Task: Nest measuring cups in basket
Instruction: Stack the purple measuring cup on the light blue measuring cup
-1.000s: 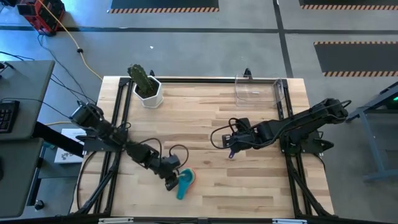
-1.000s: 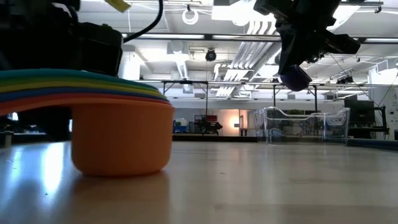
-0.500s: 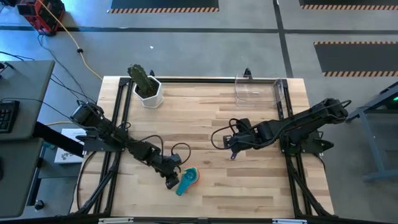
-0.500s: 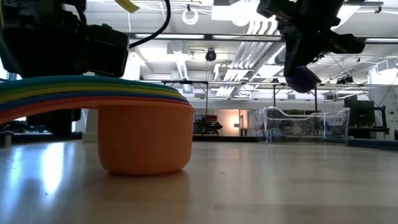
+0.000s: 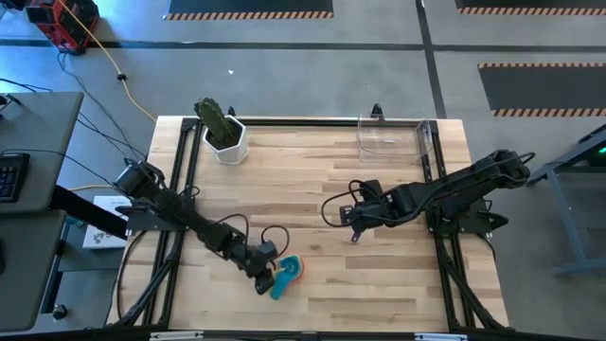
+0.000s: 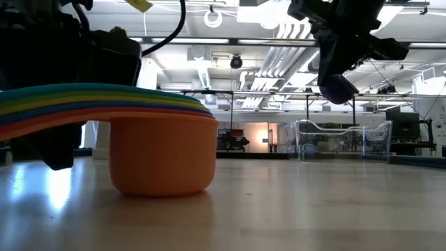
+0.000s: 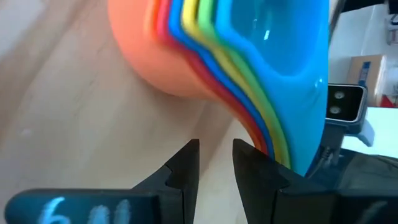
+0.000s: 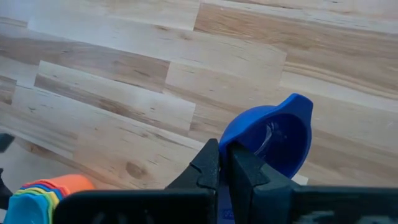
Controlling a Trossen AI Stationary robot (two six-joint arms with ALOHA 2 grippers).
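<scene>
A nested stack of measuring cups point(image 5: 287, 273), orange outermost and teal on top, rests on its orange base point(image 6: 162, 157) near the table's near edge, handles fanned out toward my left gripper. My left gripper point(image 7: 216, 163) stands low at the handle ends point(image 7: 273, 140), fingers a narrow gap apart with nothing between them. My right gripper point(image 5: 355, 227) hovers mid-table, shut on a dark blue cup point(image 8: 267, 138). The clear basket point(image 5: 393, 135) sits at the far right. My left gripper has one finger point(image 7: 255, 168) right beside the fanned handles; I cannot tell whether it touches them. My right gripper pinches the blue cup by its handle, hidden between the fingers point(image 8: 242, 163), coming from above. The cup point(image 6: 339, 88) hangs lifted clear of the table, its hollow tilted toward the wrist.
A white pot with a green plant point(image 5: 224, 133) stands at the far left corner. Black frame rails run along the table's left and right edges point(image 5: 436, 152). Bare wood lies between the stack and the basket.
The stack slid a little along the table toward the right, then stayed put. My left gripper moved with it and then came down lower beside the handles.
</scene>
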